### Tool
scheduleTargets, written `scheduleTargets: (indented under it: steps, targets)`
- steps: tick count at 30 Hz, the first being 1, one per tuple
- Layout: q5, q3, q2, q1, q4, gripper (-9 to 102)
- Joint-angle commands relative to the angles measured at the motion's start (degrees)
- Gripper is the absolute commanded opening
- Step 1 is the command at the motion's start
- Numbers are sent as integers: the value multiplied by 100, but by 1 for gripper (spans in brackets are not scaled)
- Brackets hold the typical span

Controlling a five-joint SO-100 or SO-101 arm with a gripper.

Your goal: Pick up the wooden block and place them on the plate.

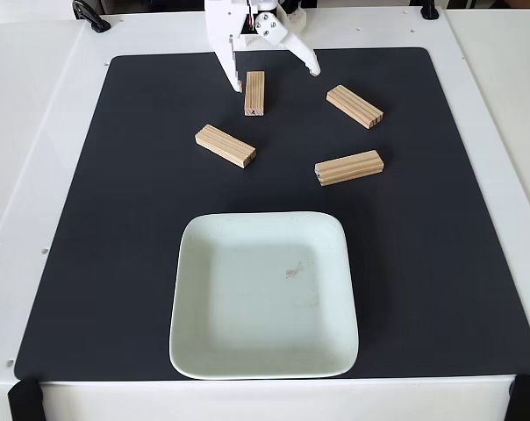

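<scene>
The white gripper (272, 79) hangs wide open over the far edge of the black mat (89, 219), gripping nothing, its jaws straddling one wooden block (254, 93). Three more blocks (225, 146) (354, 106) (349, 167) lie beyond the plate (263, 360), which sits empty, one small smudge inside. No readable writing anywhere.

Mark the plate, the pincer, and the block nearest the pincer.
plate (204, 351): fixed view, bare floor near the left rim.
pincer (274, 77): fixed view, gap midway between the two fingertips.
block (254, 93): fixed view, middle of its grooved top face.
</scene>
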Motion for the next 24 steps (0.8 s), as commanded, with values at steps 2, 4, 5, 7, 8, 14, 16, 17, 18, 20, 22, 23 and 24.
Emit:
scheduleTargets:
  steps: [2,4,5,7,8,14,16,17,18,20,22,23,24]
  targets:
    - [-35,-26,-44,35,-79,53]
    - [-35,-18,-88,53,-70,53]
    - [-35,0,-97,53,-79,53]
    - [-35,105,-97,53,-97,53]
    - [-35,149,-97,53,-97,53]
    - [-35,202,-97,18,-97,53]
    - [-26,237,-105,0,-105,53]
    - [-26,299,-105,0,-185,53]
    - [-26,396,-105,0,-334,53]
    - [-44,633,-105,35,-712,53]
    - [-44,756,-105,62,-984,53]
    - [-53,765,-105,62,-1011,53]
    - [-53,756,-105,62,-984,53]
